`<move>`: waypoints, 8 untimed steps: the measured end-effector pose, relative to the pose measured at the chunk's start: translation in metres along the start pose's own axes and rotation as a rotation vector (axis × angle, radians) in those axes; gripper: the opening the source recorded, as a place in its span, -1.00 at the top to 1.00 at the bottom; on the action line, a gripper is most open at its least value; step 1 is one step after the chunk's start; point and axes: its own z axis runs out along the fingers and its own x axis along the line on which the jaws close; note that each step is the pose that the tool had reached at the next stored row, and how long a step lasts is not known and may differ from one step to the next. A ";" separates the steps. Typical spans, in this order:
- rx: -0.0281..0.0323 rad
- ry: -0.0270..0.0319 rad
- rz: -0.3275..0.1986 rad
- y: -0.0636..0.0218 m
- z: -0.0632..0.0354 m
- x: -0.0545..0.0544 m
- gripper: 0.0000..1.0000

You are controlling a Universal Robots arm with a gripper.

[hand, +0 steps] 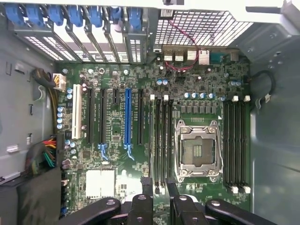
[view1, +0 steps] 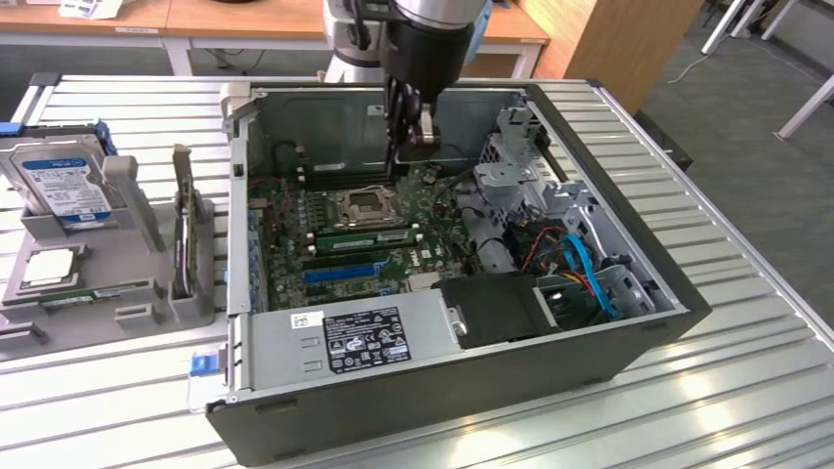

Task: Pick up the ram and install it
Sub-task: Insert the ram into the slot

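**Ram seated, gripper empty**

The ram (view1: 367,235) stands in a slot just beside the processor socket (view1: 362,205) and looks installed, though I cannot tell if its clips are latched. The gripper (view1: 412,154) hangs above that socket, fingers (hand: 143,206) spread, holding nothing.

Ribbed metal table (view1: 743,391), wooden desks (view1: 248,18) behind (white frames), grey floor (view1: 749,88), even light
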 end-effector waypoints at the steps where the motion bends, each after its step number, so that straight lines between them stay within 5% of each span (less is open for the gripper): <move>1: 0.0000 -0.0001 0.000 0.0001 -0.0022 0.000 0.51; 8: 0.0005 -0.0003 0.000 0.0003 -0.0053 0.000 0.51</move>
